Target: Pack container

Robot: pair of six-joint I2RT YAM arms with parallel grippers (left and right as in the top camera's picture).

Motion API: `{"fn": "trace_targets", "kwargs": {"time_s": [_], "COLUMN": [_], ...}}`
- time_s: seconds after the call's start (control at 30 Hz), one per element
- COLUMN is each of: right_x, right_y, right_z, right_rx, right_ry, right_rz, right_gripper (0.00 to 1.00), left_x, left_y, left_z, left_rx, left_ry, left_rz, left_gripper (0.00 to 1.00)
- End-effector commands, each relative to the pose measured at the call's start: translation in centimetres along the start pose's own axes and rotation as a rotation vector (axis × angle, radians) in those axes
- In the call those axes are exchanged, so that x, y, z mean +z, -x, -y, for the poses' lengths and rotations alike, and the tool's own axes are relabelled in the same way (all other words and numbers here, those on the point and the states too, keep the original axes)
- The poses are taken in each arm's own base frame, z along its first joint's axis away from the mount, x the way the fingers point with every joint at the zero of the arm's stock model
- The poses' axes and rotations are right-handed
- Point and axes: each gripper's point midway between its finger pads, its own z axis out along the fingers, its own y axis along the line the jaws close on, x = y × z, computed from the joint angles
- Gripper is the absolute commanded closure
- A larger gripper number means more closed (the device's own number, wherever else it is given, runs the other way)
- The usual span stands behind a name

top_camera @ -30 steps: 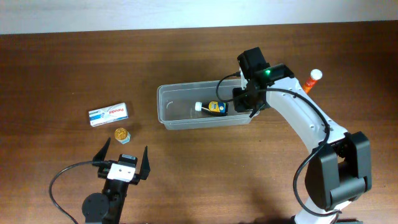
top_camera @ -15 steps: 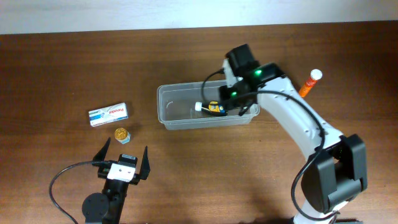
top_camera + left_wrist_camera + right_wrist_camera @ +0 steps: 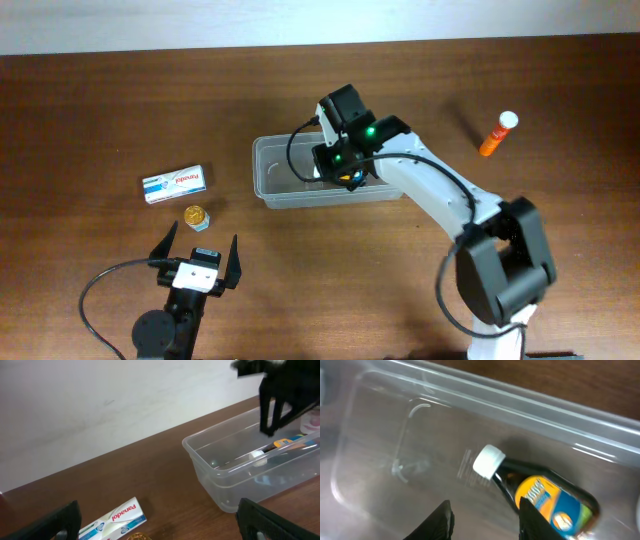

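Note:
The clear plastic container [image 3: 275,170] stands in the middle of the table. It also shows in the left wrist view [image 3: 210,467] and the right wrist view [image 3: 395,435]. A dark bottle [image 3: 540,495] with a white cap and a yellow-blue label lies on its floor; in the overhead view the bottle [image 3: 350,178] is mostly under the arm. My right gripper [image 3: 485,512] is partly open over the bottle, with the bottle's cap and neck in line with the gap between its fingers. My left gripper [image 3: 200,262] is open and empty near the front edge.
A white Panadol box [image 3: 174,183] and a small gold-capped jar [image 3: 196,215] lie left of the container, in front of the left gripper. An orange bottle [image 3: 497,134] with a white cap lies at the far right.
My right arm has swung left along the container, from its right end to over the dark bottle. The bottle has stayed on the container floor. The left arm has not moved.

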Motion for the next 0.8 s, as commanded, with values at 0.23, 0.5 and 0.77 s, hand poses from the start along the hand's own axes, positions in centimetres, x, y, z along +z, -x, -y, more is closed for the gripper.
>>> {"fn": "trace_targets", "kwargs": {"time_s": [0.23, 0.5, 0.77], "right_x": [2.9, 3.2, 4.6], "right_y": [0.3, 0.4, -0.3], "right_z": [-1.5, -2.8, -2.5], "right_rx": [-0.006, -0.054, -0.05], "right_ry": [0.067, 0.08, 0.075], "right_rz": [-0.005, 0.007, -0.022], "right_gripper": [0.74, 0.8, 0.82], "left_x": [0.0, 0.0, 0.0], "left_y": [-0.2, -0.2, -0.2], "left_z": [-0.2, -0.2, -0.2], "left_rx": [-0.003, -0.003, -0.003], "left_ry": [0.013, 0.013, 0.013], "left_rz": [-0.002, -0.002, -0.002], "left_gripper": [0.01, 0.01, 0.01]}}
